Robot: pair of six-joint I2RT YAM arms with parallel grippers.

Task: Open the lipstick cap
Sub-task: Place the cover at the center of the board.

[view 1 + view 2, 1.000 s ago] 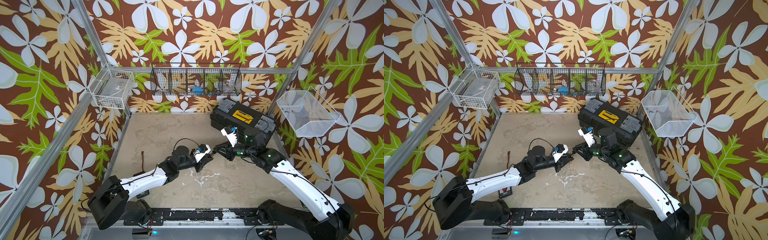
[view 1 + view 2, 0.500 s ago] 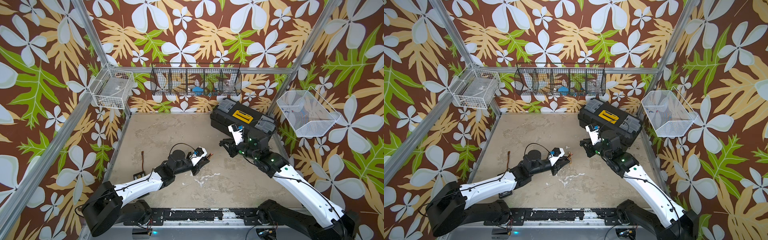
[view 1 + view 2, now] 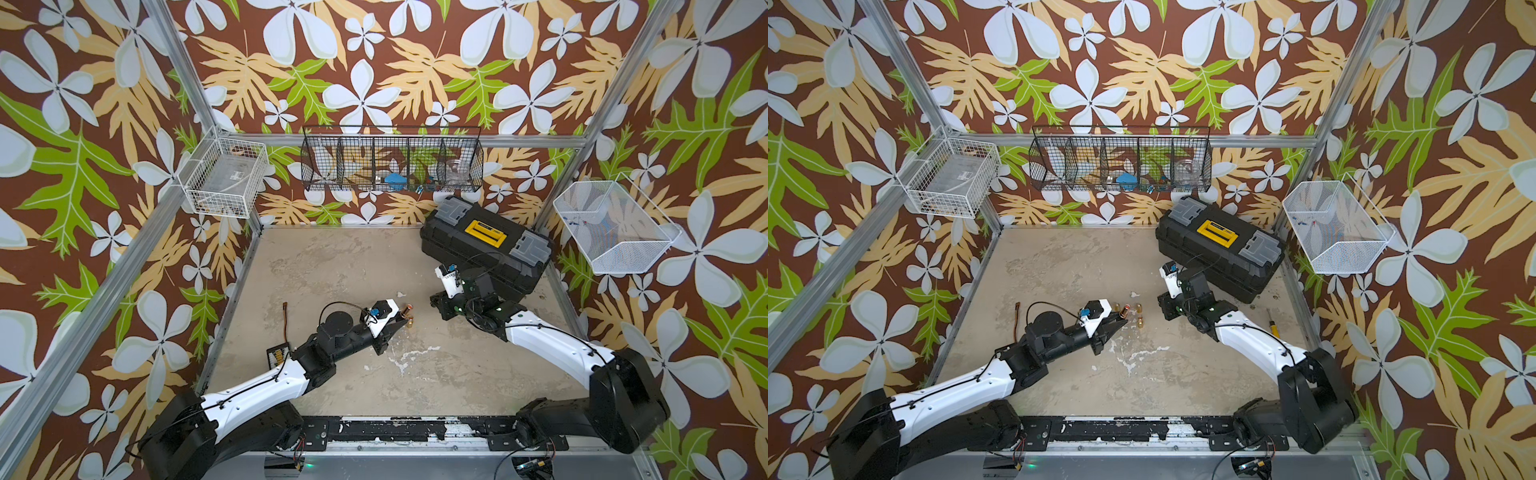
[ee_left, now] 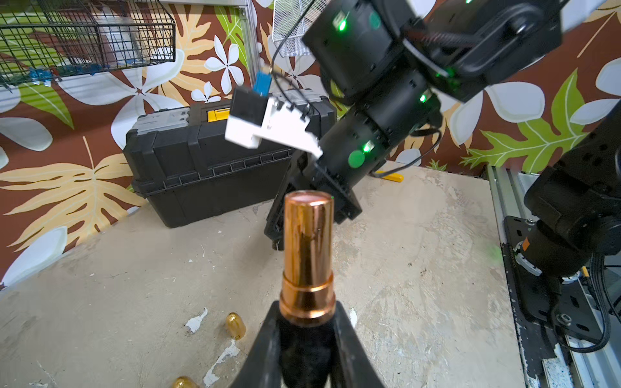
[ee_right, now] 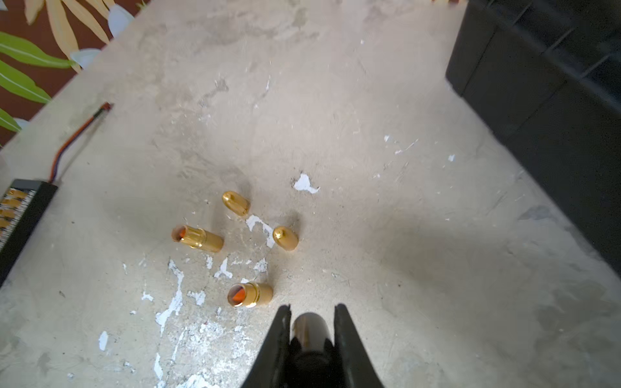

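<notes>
In the left wrist view we see the left gripper [image 4: 307, 304] closed narrow on the lower end of the lipstick [image 4: 308, 242]. Its bare copper tube sticks out past the fingertips, held above the surface [image 4: 117, 295]. In both top views that tube is only a small red-tipped stub. Only the right wrist view shows what the right gripper [image 5: 312, 309] holds: a dark, round-ended cap [image 5: 311, 331] pinched between narrow jaws, off the lipstick. From above, the gripper's own body hides it. The two grippers are near each other with a clear gap between them. The right wrist view also shows two loose gold caps [image 5: 236, 203] and two open gold tubes [image 5: 197, 238] lying close together. In the top views these are specks, and we cannot tell caps from tubes. The right arm is blurred in the left wrist view. A black toolbox [image 3: 486, 245] stands just behind the right gripper in the far right corner. A black pack [image 5: 23, 215] with a wire lies at the left edge, cut off in the right wrist view. The far left and the near middle of the surface lie bare.
</notes>
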